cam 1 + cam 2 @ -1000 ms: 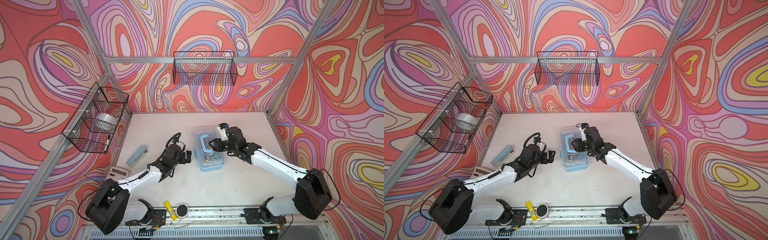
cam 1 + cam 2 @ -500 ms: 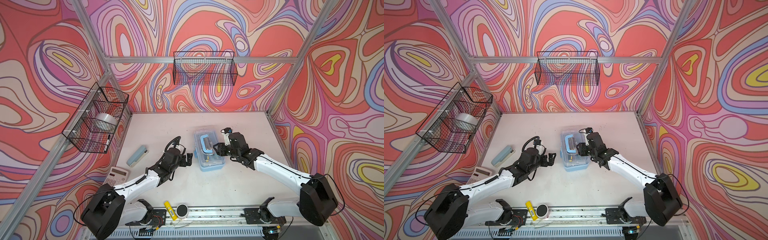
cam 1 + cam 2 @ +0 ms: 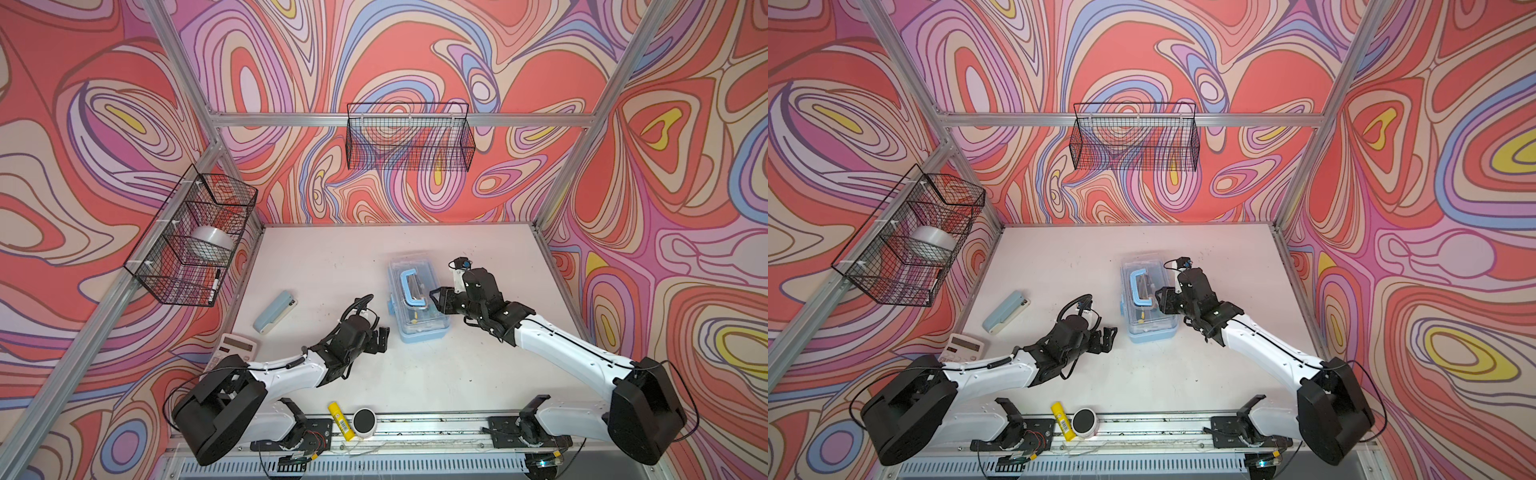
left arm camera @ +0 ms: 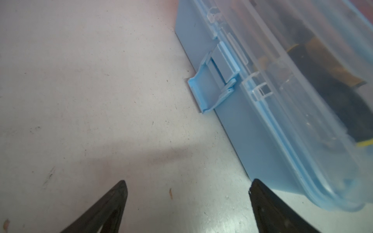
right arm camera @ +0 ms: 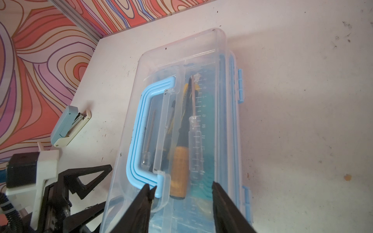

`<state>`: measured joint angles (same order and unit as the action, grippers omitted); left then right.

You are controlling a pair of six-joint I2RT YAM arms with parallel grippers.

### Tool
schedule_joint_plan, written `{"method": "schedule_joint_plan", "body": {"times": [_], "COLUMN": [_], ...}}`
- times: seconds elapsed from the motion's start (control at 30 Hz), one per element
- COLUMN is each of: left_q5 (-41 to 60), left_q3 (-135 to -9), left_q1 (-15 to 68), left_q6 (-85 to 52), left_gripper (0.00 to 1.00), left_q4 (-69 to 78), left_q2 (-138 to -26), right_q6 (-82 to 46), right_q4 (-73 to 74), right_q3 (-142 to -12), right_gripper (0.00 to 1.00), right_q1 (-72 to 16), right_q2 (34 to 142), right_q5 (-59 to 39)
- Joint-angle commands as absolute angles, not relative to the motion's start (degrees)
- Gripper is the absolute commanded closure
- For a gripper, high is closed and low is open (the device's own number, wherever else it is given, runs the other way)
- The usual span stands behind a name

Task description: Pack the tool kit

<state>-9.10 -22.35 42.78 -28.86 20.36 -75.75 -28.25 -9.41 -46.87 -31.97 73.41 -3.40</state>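
Right gripper (image 5: 181, 187) jaws apart, empty; left gripper (image 4: 187, 187) jaws wide, empty. Tool kit case (image 3: 420, 328) sits mid table (image 3: 332, 257), clear lid down. Right hovers over the lid, 1 finger at the handle (image 5: 139, 129) end. Left is low, just beside the latch (image 4: 212, 84) wall. Judgement: light, rigid, slick thin plastic; screwdrivers (image 5: 178, 161) inside will likely rattle. Take it by the handle. Latch flap looks unfastened, press it first.

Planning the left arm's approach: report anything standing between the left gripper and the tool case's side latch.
Nothing visible does: only bare table lies between the open left gripper and the side latch. The stapler lies well aside.
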Motion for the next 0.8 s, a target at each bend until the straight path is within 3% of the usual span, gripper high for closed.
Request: {"method": "schedule_joint_plan", "body": {"times": [0.0,0.47,0.77], "left_q5": [-14.53,-21.76,-25.48], "left_q3": [-23.47,-22.22,-22.65], "left_q1": [44.0,46.05,46.6], "left_q6": [-27.47,-22.3,-19.61], "left_gripper": [0.05,0.09,0.12], "left_q4": [23.19,49.37,56.58], "left_q2": [-78.54,-94.45,-102.41], "right_q6": [-29.0,-27.86,-27.95], "right_q4": [-8.37,-8.55,-8.12], "right_q3": [-46.58,-46.76,-46.07], "right_gripper": [0.5,0.51,0.51], "right_q1": [-32.17,-32.09,-32.15], "right_q2": [74.4,75.91,76.71], "right_q5": [-3.08,-2.11,-0.78]}}
